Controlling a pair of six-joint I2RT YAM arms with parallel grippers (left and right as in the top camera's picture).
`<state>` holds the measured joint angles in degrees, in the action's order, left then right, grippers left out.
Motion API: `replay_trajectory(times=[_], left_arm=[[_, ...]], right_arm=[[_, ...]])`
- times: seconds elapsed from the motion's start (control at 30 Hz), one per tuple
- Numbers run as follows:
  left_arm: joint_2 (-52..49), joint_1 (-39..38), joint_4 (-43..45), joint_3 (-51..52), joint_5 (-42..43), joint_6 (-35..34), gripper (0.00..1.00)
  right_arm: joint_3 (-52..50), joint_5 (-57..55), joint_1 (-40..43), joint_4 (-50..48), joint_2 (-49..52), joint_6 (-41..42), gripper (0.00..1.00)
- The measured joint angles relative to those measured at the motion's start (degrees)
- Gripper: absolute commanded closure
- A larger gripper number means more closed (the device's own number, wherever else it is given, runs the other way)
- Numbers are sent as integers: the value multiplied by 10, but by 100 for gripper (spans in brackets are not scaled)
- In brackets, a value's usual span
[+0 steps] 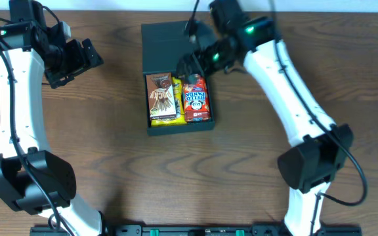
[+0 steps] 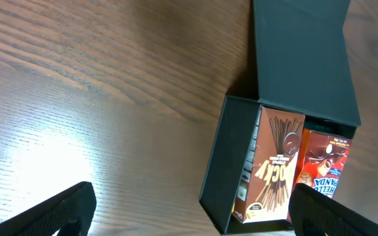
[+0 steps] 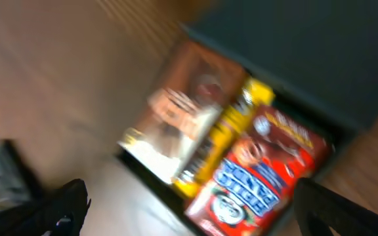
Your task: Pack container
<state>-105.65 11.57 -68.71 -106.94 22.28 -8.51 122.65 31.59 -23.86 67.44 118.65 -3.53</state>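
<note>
The dark container [image 1: 178, 128] sits open at the table's middle, its flap lid [image 1: 169, 47] lying back. Inside lie a brown Pocky box [image 1: 162, 97], a yellow packet [image 1: 177, 92] and a red Hello Panda box [image 1: 196, 98]. My right gripper [image 1: 188, 60] is open and empty above the box's rear edge. The right wrist view is blurred and shows the three snacks, the red box [image 3: 261, 177] between the open fingers [image 3: 189, 213]. My left gripper [image 1: 77, 60] is open and empty at the far left. The left wrist view shows the container [image 2: 225, 167] and lid [image 2: 304, 59].
Brown wood-grain table [image 1: 97, 144] all around the container. The arm bases stand at the front left [image 1: 25, 180] and front right [image 1: 314, 164]. A bright glare patch lies on the table in the left wrist view [image 2: 38, 164].
</note>
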Motion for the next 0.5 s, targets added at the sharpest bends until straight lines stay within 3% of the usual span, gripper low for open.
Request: replay_trajectory(times=[0.03, 0.07, 0.23, 0.5], left_arm=[[0, 0, 0, 0, 0, 0, 4], [0, 0, 0, 0, 0, 0, 5], [0, -2, 0, 0, 0, 0, 5], [0, -2, 0, 0, 0, 0, 5]], right_arm=[[13, 21, 5, 0, -1, -7, 85], [21, 41, 10, 0, -2, -15, 99], [-11, 81, 13, -5, -3, -60, 99], [-212, 150, 9, -138, 1, -104, 98]])
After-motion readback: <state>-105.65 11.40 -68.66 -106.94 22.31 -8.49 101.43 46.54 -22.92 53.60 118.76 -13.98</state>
